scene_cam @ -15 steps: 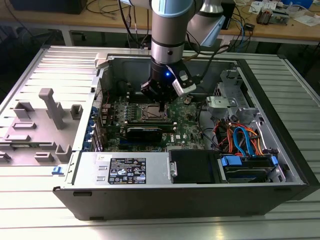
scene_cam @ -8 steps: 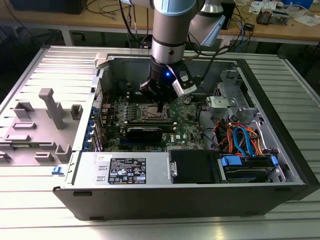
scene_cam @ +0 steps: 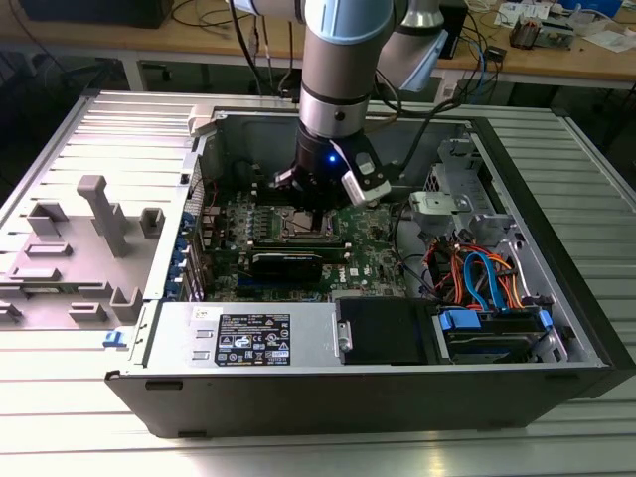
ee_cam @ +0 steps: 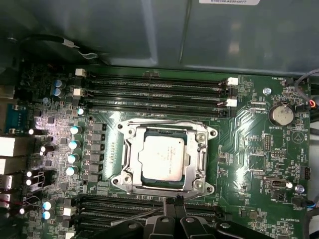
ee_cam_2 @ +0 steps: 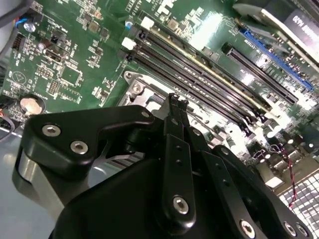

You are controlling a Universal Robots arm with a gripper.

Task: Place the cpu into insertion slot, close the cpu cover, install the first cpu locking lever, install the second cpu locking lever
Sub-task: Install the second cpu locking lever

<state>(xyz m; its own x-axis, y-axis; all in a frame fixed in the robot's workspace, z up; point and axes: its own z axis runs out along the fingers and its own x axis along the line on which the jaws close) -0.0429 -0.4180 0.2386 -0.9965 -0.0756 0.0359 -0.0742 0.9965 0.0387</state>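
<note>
The cpu (ee_cam: 163,156), a small flat square chip with a silver-grey metal top, lies seated in the insertion slot (ee_cam: 165,180) on the green motherboard (ee_cam: 249,149), and the cpu cover (ee_cam: 131,155), a silvery metal frame, lies flat around it with the chip showing through its central opening. A thin wire lever (ee_cam: 149,213) slants away from the socket edge nearest the gripper (ee_cam: 172,201), whose fingertips appear drawn together, clamped on nothing, beside that edge. Long black memory slots (ee_cam: 154,87) run along the far side of the socket, with a second bank (ee_cam: 119,206) beside the gripper. In the exterior view the arm (scene_cam: 343,89) reaches down into the open computer case (scene_cam: 517,338), which rests on a ribbed metal desk (scene_cam: 318,447). By judgement, the chip is light, rigid and fragile, best taken by its edges; the lever is springy steel, best pressed near its free end.
</note>
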